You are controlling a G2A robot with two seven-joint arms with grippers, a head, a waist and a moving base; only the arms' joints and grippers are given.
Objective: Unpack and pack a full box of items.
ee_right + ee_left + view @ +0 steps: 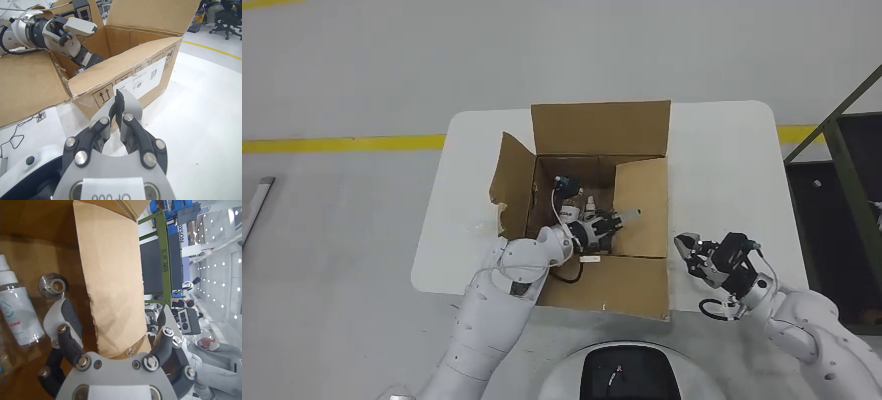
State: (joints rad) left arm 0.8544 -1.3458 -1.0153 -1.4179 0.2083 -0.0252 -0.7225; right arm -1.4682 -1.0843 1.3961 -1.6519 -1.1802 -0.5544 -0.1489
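An open cardboard box (594,285) stands on the white table (722,150) with its flaps spread. My left gripper (620,220) hangs open inside the box opening, with the box's right flap between its fingers (69,313). In the left wrist view a clear spray bottle (16,306) with a white label lies on the box floor beside a round metal flange (53,288). An inner flap (111,275) stands between the open fingers' line of sight. My right gripper (118,103) is shut and empty, low over the table outside the labelled box wall (140,79), and appears as the right gripper (689,250) in the top view.
A green metal frame (842,130) stands beyond the table's right edge. A thin black cable (15,136) and a small plug lie on the floor beyond the table's edge. Bare table lies to the right of the box.
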